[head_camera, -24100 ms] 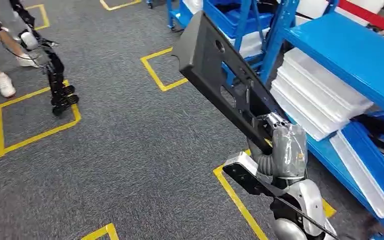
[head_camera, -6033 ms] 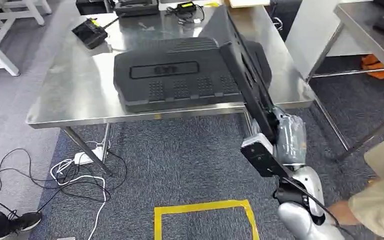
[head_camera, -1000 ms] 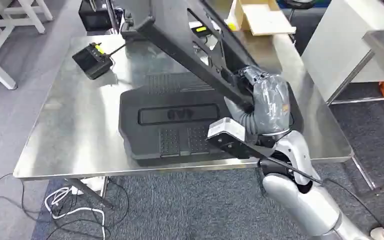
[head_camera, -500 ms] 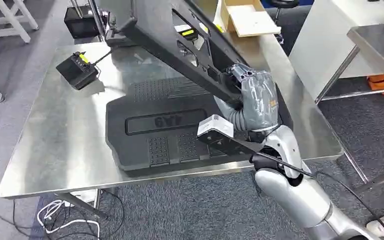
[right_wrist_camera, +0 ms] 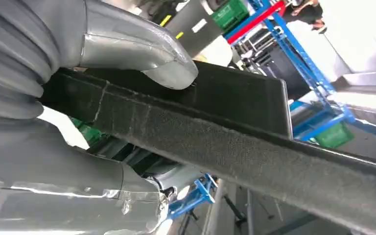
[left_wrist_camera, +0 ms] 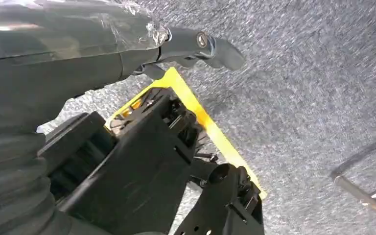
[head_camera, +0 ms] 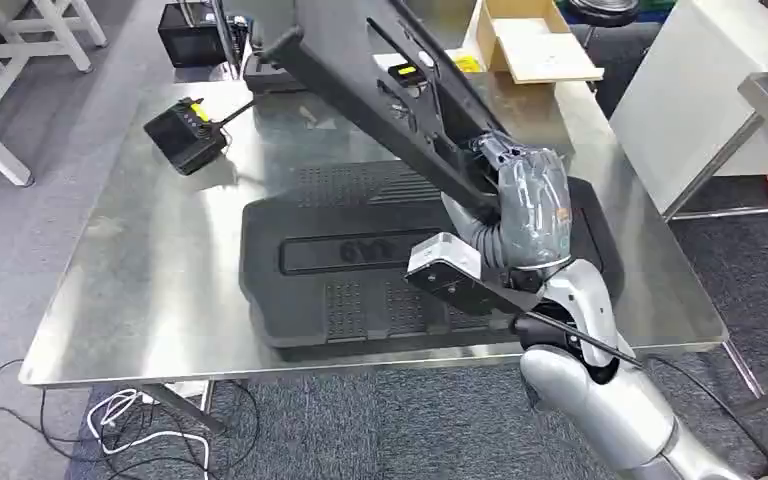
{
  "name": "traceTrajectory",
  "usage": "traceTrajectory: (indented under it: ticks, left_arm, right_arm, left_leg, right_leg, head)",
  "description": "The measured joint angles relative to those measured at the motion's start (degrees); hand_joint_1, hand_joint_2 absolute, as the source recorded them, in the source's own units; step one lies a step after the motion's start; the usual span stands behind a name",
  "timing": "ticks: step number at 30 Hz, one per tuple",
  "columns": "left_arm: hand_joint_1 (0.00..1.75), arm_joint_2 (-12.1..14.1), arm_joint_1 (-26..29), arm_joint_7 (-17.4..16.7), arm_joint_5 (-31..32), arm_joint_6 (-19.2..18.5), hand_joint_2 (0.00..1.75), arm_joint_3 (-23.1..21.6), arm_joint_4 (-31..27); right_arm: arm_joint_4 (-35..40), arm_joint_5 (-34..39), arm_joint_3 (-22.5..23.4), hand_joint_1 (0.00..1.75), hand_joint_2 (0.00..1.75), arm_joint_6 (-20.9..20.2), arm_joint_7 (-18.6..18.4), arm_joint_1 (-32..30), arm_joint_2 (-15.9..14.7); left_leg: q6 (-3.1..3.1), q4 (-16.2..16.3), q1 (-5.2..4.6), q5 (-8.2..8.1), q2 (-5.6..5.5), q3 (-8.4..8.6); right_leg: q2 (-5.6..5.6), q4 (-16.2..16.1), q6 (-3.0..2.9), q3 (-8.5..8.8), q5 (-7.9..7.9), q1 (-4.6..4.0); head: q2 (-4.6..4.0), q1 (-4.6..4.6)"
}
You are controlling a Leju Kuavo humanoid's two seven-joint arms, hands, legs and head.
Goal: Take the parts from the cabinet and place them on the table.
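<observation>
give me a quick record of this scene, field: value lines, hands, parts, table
right hand: grips long black panel, held tilted above the table
left hand: hangs over grey carpet, holds nothing I can see; open or shut unclear
black moulded part: lies flat on the table, under the held panel
steel table: also carries a small black device near its far left
cardboard box: at the far edge

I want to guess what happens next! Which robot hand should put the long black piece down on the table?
The right hand. It already grips the long black part above the steel table. The left hand hangs over the carpet, holding nothing.
</observation>
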State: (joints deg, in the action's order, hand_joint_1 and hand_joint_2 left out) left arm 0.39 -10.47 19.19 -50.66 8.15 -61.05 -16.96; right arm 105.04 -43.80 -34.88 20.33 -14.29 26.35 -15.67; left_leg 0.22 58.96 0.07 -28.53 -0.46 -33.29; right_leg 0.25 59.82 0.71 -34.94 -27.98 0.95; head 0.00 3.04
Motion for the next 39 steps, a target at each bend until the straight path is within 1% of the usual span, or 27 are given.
traceTrajectory:
  ticks: [1, 2, 3, 4, 5, 6, 7, 8, 9, 10, 11, 12, 13, 14, 15, 16, 17, 18, 19, 23, 26, 31, 32, 34, 36, 37, 39]
  left_arm:
    - [0.0, 0.02, 0.05, -0.04, 0.09, -0.02, 1.75, 0.0, 0.0]
    - [0.0, 0.02, 0.07, -0.04, 0.11, 0.0, 1.75, 0.0, 0.0]
    - [0.0, 0.02, 0.04, -0.04, 0.11, 0.0, 1.75, 0.0, 0.0]
    - [0.0, 0.11, 0.01, -0.04, 0.13, 0.0, 1.75, 0.0, 0.0]
    - [0.0, 0.11, -0.04, -0.04, 0.13, 0.0, 1.75, 0.0, 0.0]
    - [0.0, 0.11, -0.07, -0.04, 0.13, 0.0, 1.75, 0.0, 0.0]
    - [0.0, 0.11, 0.0, -0.04, 0.13, 0.0, 1.75, 0.0, 0.0]
    - [0.0, 0.13, 0.15, -0.04, 0.13, -0.02, 1.75, 0.0, 0.0]
    - [0.0, 0.13, 0.29, -0.04, 0.11, 0.0, 1.75, 0.0, 0.0]
    - [0.0, 0.13, 0.38, -0.04, 0.11, 0.04, 1.75, 0.0, 0.0]
    - [0.0, 0.13, 0.41, -0.04, 0.11, 0.15, 1.75, 0.0, 0.0]
    - [0.0, 0.17, 0.4, -0.04, 0.11, 0.24, 1.75, 0.0, 0.0]
    - [0.0, 0.17, 0.4, -0.04, 0.11, 0.46, 1.75, 0.0, 0.0]
    - [0.0, 0.26, 0.37, -0.09, 0.09, 0.83, 1.75, 0.0, 0.0]
    - [0.0, 0.26, 0.35, -0.17, 0.09, 1.18, 1.75, 0.0, 0.0]
    - [0.0, 0.26, 0.35, -0.24, 0.09, 1.49, 1.75, 0.0, 0.0]
    - [0.0, 0.24, 0.44, -0.24, 0.06, 1.64, 1.75, 0.0, -0.02]
    - [0.0, 0.26, 0.47, -0.24, 0.04, 1.75, 1.75, 0.0, 0.0]
    - [0.0, 0.31, 0.47, -0.24, -0.11, 2.03, 1.75, 0.0, 0.0]
    - [0.0, 0.31, 0.47, -0.09, -0.24, 2.08, 1.75, 0.0, -0.02]
    - [0.0, 0.31, 0.45, -0.02, -0.24, 2.08, 1.75, 0.0, -0.02]
    - [0.0, 0.31, 0.45, 0.04, -0.2, 2.05, 1.75, 0.0, -0.02]
    - [0.0, 0.31, 0.45, 0.07, -0.07, 2.05, 1.75, 0.0, -0.02]
    - [0.0, 0.31, 0.45, 0.11, 0.15, 2.01, 1.75, 0.0, -0.02]
    - [0.0, 0.31, 0.45, 0.11, 0.2, 2.03, 1.75, 0.0, -0.02]
    - [0.0, 0.31, 0.45, 0.11, 0.2, 2.12, 1.75, 0.0, -0.02]
    - [0.0, 0.31, 0.45, -0.02, 0.09, 2.78, 1.75, 0.0, -0.02]
  right_arm:
    - [-0.09, 0.04, -0.06, 1.75, 1.75, 0.0, -0.11, -0.1, 0.0]
    - [-0.18, 0.04, -0.11, 1.75, 1.75, 0.0, -0.11, -0.13, -0.02]
    - [-0.24, 0.07, -0.11, 1.75, 1.75, 0.0, -0.11, -0.11, -0.04]
    - [-0.24, 0.07, -0.15, 1.75, 1.75, 0.0, -0.11, -0.06, 0.02]
    - [-0.24, 0.07, -0.2, 1.75, 1.75, 0.0, -0.09, -0.01, 0.02]
    - [-0.24, 0.07, -0.2, 1.75, 1.75, 0.0, -0.09, 0.01, 0.02]
    - [-0.24, 0.09, -0.24, 1.75, 1.75, -0.02, -0.09, 0.0, 0.02]
    - [-0.28, 0.11, -0.28, 1.75, 1.75, -0.04, -0.09, -0.02, 0.02]
    - [-0.35, 0.11, -0.35, 1.75, 1.75, -0.09, -0.09, -0.03, 0.02]
    - [-0.44, 0.2, -0.44, 1.75, 1.75, -0.09, -0.09, -0.03, 0.02]
    - [-0.5, 0.35, -0.52, 1.75, 1.75, -0.09, -0.11, -0.03, 0.02]
    - [-0.52, 0.48, -0.61, 1.75, 1.75, -0.07, -0.18, -0.03, 0.02]
    - [-0.52, 0.54, -0.68, 1.75, 1.75, -0.02, -0.22, -0.02, 0.02]
    - [-0.52, 0.57, -0.7, 1.75, 1.75, 0.0, -0.28, -0.01, 0.02]
    - [-0.55, 0.59, -0.72, 1.75, 1.75, 0.02, -0.33, 0.01, 0.02]
    - [-0.55, 0.59, -0.74, 1.75, 1.75, 0.07, -0.46, -0.04, 0.02]
    - [-0.57, 0.59, -0.74, 1.75, 1.75, 0.09, -0.46, -0.06, 0.02]
    - [-0.57, 0.59, -0.74, 1.75, 1.75, 0.15, -0.48, -0.11, 0.02]
    - [-0.59, 0.59, -0.76, 1.75, 1.75, 0.17, -0.52, -0.1, 0.02]
    - [-0.63, 0.63, -0.79, 1.75, 1.75, 0.2, -0.63, -0.12, 0.04]
    - [-0.63, 0.63, -0.79, 1.75, 1.75, 0.2, -0.63, -0.12, 0.04]
    - [-0.63, 0.63, -0.79, 1.75, 1.75, 0.2, -0.66, -0.12, 0.04]
    - [-0.63, 0.63, -0.79, 1.61, 1.75, 0.2, -0.7, -0.12, 0.04]
    - [-0.63, 0.68, -0.79, 1.64, 1.75, 0.2, -0.72, -0.12, 0.04]
    - [-0.63, 0.7, -0.79, 1.62, 1.75, 0.2, -0.77, -0.12, 0.04]
    - [-0.63, 0.74, -0.79, 1.68, 1.75, 0.17, -0.79, -0.12, 0.04]
    - [-0.63, 0.59, -0.79, 1.71, 1.75, 0.17, -0.85, -0.12, 0.04]
  left_leg:
    - [-0.16, -0.17, 0.07, 0.07, 0.06, 0.04]
    - [-0.41, -0.36, 0.01, 0.08, 0.09, 0.16]
    - [-0.75, -0.37, 0.07, -0.08, 0.11, 0.29]
    - [-1.17, 0.36, 0.24, -0.74, 0.15, 0.31]
    - [-1.48, 2.15, 0.13, -1.69, 0.2, -0.37]
    - [-1.73, 5.92, 0.24, -3.48, 0.2, -2.27]
    - [-1.91, 10.5, 0.4, -5.25, 0.2, -4.68]
    - [-2.03, 14.4, 0.47, -6.38, 0.2, -6.85]
    - [-2.05, 16.78, 0.49, -6.36, 0.2, -8.48]
    - [-1.96, 16.22, 0.49, -5.01, 0.2, -8.62]
    - [-1.77, 13.24, 0.48, -2.47, 0.19, -7.62]
    - [-1.44, 8.41, 0.44, 0.63, 0.19, -5.66]
    - [-1.0, 3.5, 0.33, 3.27, 0.15, -3.64]
    - [-0.56, 1.41, -0.04, 2.91, 0.03, -2.64]
    - [-0.4, 0.15, -0.24, 2.92, 0.08, -2.37]
    - [-0.36, 0.23, -0.31, 2.66, 0.18, -2.5]
    - [-0.58, -0.52, -0.02, 2.85, 0.16, -2.36]
    - [-0.81, -0.35, -0.07, 2.72, 0.15, -2.35]
    - [-0.77, -0.34, -0.09, 2.7, 0.11, -2.36]
    - [-0.42, -0.33, -0.09, 2.47, 0.08, -2.31]
    - [-0.31, -0.32, -0.1, 2.4, 0.1, -2.3]
    - [-0.25, -0.29, -0.1, 2.36, 0.1, -2.24]
    - [-0.25, -0.3, -0.1, 2.36, 0.1, -2.19]
    - [-0.25, -0.33, -0.09, 2.36, 0.1, -2.07]
    - [-0.25, -0.37, -0.08, 2.36, 0.1, -2.0]
    - [-0.25, -0.38, -0.08, 2.36, 0.1, -1.99]
    - [-0.26, -0.44, -0.08, 2.37, 0.1, -1.95]
  right_leg:
    - [0.07, 0.13, -0.14, -0.18, 0.01, -0.01]
    - [0.19, 0.15, -0.35, -0.18, -0.08, -0.15]
    - [0.24, -0.11, -0.64, -0.04, -0.01, -0.04]
    - [0.14, -0.46, -0.93, 0.37, 0.09, 0.31]
    - [0.11, -0.6, -1.17, 0.64, -0.06, 0.37]
    - [-0.04, -0.62, -1.43, 0.87, -0.23, 0.35]
    - [-0.12, -0.61, -1.75, 1.1, -0.44, 0.29]
    - [-0.15, -0.59, -1.96, 1.32, -0.63, 0.23]
    - [-0.12, -0.58, -1.97, 1.61, -0.86, 0.21]
    - [-0.05, -0.58, -1.95, 1.93, -1.09, 0.22]
    - [0.05, -0.58, -1.87, 2.33, -1.35, 0.22]
    - [0.1, -0.58, -1.73, 2.85, -1.6, 0.2]
    - [0.14, -0.61, -1.57, 3.31, -1.94, 0.2]
    - [0.13, -0.71, -1.33, 3.44, -2.15, 0.07]
    - [0.35, -0.58, -1.09, 3.29, -2.29, 0.02]
    - [0.31, -0.85, -0.82, 3.25, -2.22, 0.19]
    - [0.26, -0.42, -0.95, 3.24, -2.76, -0.21]
    - [0.25, -0.85, -1.53, 3.42, -2.59, -0.09]
    - [0.06, -1.03, -1.12, 3.56, -2.59, -0.07]
    - [0.06, -1.65, -0.92, 3.94, -2.49, -0.09]
    - [0.06, -1.84, -0.75, 4.01, -2.42, -0.08]
    - [0.06, -1.89, -0.64, 4.04, -2.39, -0.1]
    - [0.06, -1.89, -0.64, 4.06, -2.39, -0.11]
    - [0.06, -1.89, -0.64, 4.15, -2.4, -0.12]
    - [0.06, -1.89, -0.63, 4.19, -2.41, -0.15]
    - [0.06, -1.89, -0.63, 4.19, -2.41, -0.19]
    - [0.06, -1.89, -0.64, 4.2, -2.41, -0.21]
  head:
    - [0.0, -0.46]
    - [0.0, -0.66]
    - [0.0, -0.77]
    - [0.0, -0.61]
    - [0.0, -1.13]
    - [0.0, -1.77]
    - [0.0, -2.06]
    - [0.0, -2.21]
    - [0.0, -2.38]
    - [0.0, -2.47]
    - [0.0, -2.67]
    - [0.0, -2.86]
    - [-0.02, -3.02]
    - [0.0, -3.04]
    - [0.0, -3.17]
    - [0.0, -3.17]
    - [0.0, -3.17]
    - [-0.02, -3.13]
    - [0.0, -3.08]
    - [0.0, -2.91]
    - [0.0, -2.89]
    - [0.0, -2.86]
    - [0.0, -2.86]
    - [0.0, -2.86]
    - [0.0, -2.86]
    - [0.0, -2.86]
    - [0.0, -2.86]
